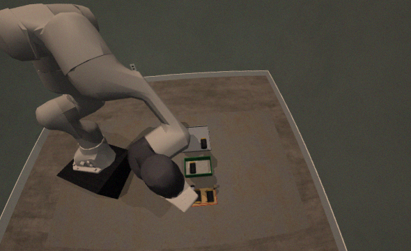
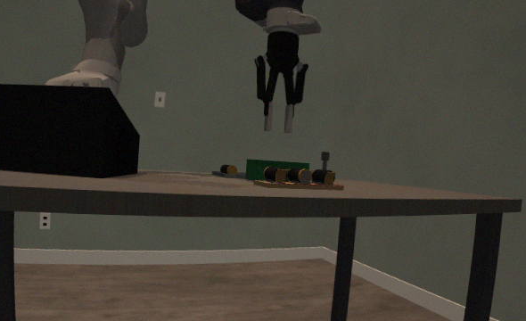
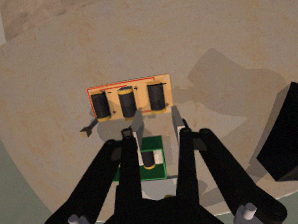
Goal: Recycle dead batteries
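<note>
A: Where was the recycling box (image 1: 198, 176) (image 2: 277, 169) (image 3: 151, 143)?

B: The green box stood upright on the worktop (image 1: 247, 157) (image 2: 401, 193) (image 3: 45, 100), between the orange board (image 1: 204, 204) (image 2: 263, 183) (image 3: 142, 102) and the grey tray (image 1: 196, 134) (image 2: 217, 173) (image 3: 158, 189). One battery (image 1: 192, 168) (image 3: 149, 159) lay inside it.

A: State the remaining battery positions.

B: Three batteries (image 1: 210, 196) (image 2: 299, 175) (image 3: 127, 103) lay side by side on the board; another battery (image 1: 203, 143) (image 2: 228, 169) (image 3: 168, 197) lay on the tray. Their charge could not be read from outside.

A: And the fingers (image 2: 288, 119)?

B: They were spread partway, pointed downward above the worktop, with nothing between them.

A: Adjacent fittings?

B: A small post (image 1: 216, 187) (image 2: 325, 157) (image 3: 86, 131) stood near the board; no light could be confirmed there. The black base block (image 1: 118, 188) (image 2: 58, 129) (image 3: 280, 150) stood well apart.
</note>
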Controlling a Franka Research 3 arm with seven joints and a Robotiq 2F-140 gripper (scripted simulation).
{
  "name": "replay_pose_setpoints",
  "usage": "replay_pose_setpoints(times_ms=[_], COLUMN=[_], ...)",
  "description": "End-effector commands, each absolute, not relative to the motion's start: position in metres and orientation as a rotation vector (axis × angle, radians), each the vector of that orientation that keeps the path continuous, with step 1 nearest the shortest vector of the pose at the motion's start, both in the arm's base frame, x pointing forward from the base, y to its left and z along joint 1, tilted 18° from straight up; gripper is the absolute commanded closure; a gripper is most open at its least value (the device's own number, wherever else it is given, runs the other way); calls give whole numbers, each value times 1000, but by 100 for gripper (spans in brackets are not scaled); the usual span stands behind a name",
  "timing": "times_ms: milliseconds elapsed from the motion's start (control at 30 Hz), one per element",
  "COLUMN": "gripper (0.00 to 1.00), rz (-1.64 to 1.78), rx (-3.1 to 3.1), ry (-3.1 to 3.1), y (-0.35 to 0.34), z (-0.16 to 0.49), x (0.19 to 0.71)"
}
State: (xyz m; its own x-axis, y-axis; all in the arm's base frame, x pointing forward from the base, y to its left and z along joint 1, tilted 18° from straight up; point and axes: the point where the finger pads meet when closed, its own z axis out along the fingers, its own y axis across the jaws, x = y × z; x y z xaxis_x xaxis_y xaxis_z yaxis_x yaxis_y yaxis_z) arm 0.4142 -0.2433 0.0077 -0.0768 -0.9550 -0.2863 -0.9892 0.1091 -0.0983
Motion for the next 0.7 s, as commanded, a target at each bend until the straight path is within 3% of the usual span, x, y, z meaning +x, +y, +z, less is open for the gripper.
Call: replay_pose_setpoints(times_ms=[0,267,667], gripper=[71,71,71], rz=[177,177,177], rx=[-1932,-1932,-1932], ry=[2100,2100,2100], y=[-243,-226,-225], z=[7,-52,-53], x=[414,422,422])
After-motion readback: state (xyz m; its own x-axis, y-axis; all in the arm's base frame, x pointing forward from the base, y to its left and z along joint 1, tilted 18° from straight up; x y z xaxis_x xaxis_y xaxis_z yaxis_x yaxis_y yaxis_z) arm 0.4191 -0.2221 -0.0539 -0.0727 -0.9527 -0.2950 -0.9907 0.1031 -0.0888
